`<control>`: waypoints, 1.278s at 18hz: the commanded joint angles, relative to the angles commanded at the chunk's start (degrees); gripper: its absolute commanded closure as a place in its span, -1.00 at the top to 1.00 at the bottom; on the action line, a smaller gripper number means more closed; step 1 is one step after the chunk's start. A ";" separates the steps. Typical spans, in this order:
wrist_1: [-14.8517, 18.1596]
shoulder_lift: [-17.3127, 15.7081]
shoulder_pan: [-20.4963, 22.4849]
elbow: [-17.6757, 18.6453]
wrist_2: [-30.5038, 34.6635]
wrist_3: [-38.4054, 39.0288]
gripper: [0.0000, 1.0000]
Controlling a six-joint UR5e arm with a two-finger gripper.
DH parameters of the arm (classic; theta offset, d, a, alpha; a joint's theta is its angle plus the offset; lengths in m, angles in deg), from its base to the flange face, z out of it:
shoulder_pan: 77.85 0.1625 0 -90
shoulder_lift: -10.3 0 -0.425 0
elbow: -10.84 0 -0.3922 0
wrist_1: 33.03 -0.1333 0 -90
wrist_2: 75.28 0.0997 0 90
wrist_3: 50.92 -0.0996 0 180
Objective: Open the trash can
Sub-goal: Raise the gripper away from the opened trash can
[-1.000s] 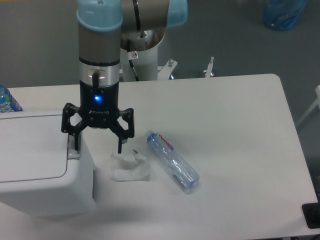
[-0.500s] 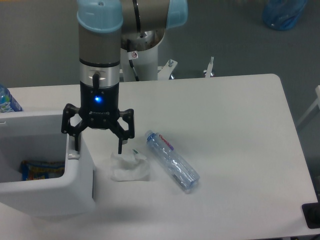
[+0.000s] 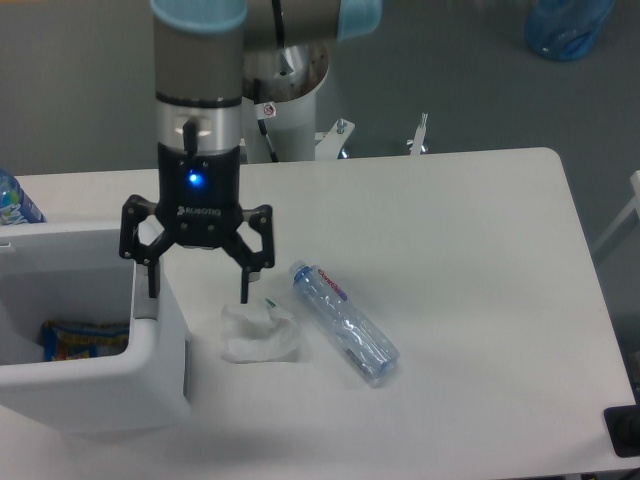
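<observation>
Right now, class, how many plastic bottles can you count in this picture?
2: one bottle lies on the table right of the tissue; another peeks in at the left edge. More may be hidden.

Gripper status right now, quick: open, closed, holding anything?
Gripper: open, fingers spread wide, holding nothing, poised above the right rim of the trash can.

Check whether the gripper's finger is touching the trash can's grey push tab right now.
Cannot tell. In the camera view the gripper is open, and one fingertip overlaps the trash can rim, showing neither contact nor gap plainly.
</observation>
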 joint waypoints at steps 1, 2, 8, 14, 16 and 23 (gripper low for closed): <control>0.00 0.00 0.79 -0.09 0.00 -0.09 1.00; 0.00 -0.09 1.49 -0.09 0.00 -0.09 1.00; 0.26 -1.06 5.10 -0.44 0.00 -0.79 1.00; 0.97 -1.32 6.68 0.43 0.17 -6.94 1.00; 1.23 -1.32 7.21 0.44 0.09 -7.03 1.00; 1.23 -1.32 7.48 0.52 0.09 -7.12 1.00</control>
